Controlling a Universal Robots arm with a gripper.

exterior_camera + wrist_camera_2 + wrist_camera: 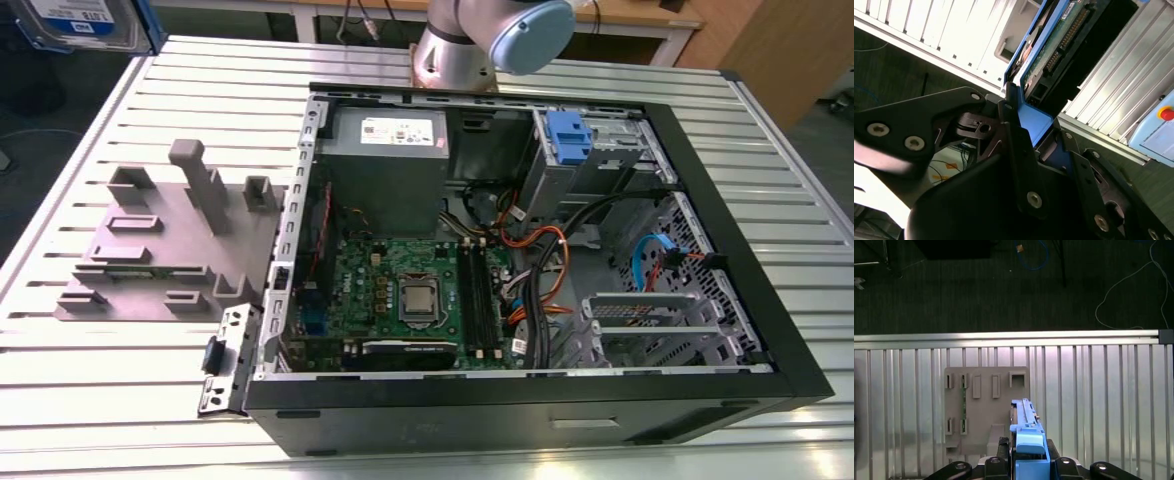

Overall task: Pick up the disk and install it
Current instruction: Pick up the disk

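Starting at the hand (1026,462): clenched on the disk (1025,432), pinching it by the blue plastic bracket, edge-on in the first wrist view. Same grasp in the second wrist view, with black fingers (1010,122) pressed against either side of the blue frame, and the green circuit board and connector row turned toward the lens. Held up off the counter (1104,390), touching nothing but the hand.

Over in the exterior view, spotting the disk at the far corner on the exterior view's left, white-and-blue label facing out, printed lines across it.

Down below, slotted aluminium counter, ribs in straight rows. On it, a grey fixture plate (979,405) with upright pegs and slots, just beside an open black computer case (507,405). Inside the case: green motherboard (400,290) on the floor of it, grey power supply (387,135) with a white sticker against the far wall, small blue latch (567,135) on the drive cage, orange and black cables between. Behind the case, silver and pale blue arm (494,40).

Past the counter's edge, dark carpeted floor (979,285), with a blue cable (1031,255) and a thin white cable (1124,285) lying loose. Wooden furniture (774,50) at the far corner on the exterior view's right. In the second wrist view, a red button (1166,114) on a pale blue box.
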